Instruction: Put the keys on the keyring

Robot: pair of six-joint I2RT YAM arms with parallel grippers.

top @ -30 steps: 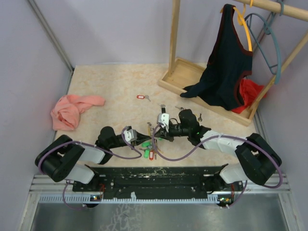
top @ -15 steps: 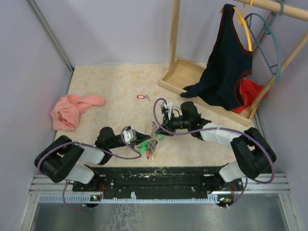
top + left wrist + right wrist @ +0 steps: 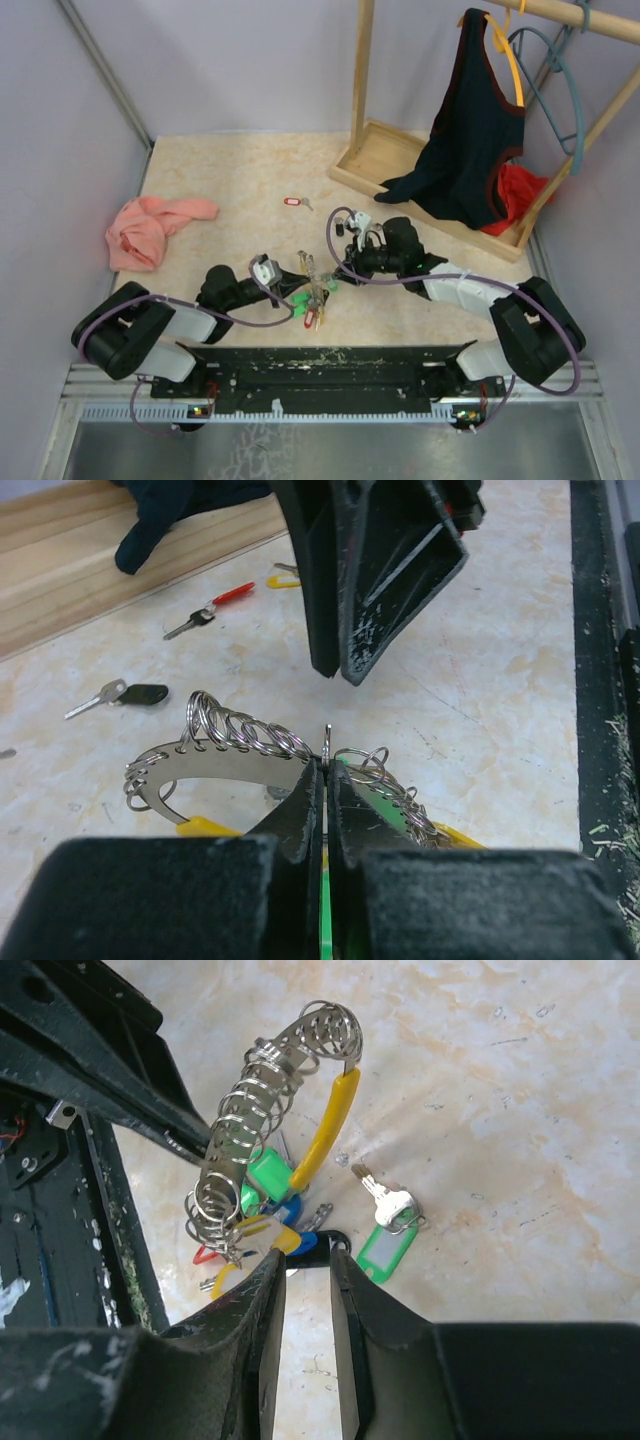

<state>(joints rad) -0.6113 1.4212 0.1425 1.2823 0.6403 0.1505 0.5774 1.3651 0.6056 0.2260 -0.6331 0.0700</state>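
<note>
Keyring (image 3: pixel 230 770) partly behind clamped left end effector (image 3: pixel 325 772), lower arc unseen.

Left wrist view: keyring (image 3: pixel 230 770) lower arc hidden behind left gripper (image 3: pixel 325 770); right gripper (image 3: pixel 340 673) cut off at top edge. Top view: keys (image 3: pixel 308 305) too small to count. Red garment (image 3: pixel 515 195) mostly behind black top (image 3: pixel 465 130).

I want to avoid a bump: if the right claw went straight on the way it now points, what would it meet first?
Most likely the bunch of tagged keys on the keyring, just beyond the tips of the right claw. Depth is unclear, so that is a guess.
</note>
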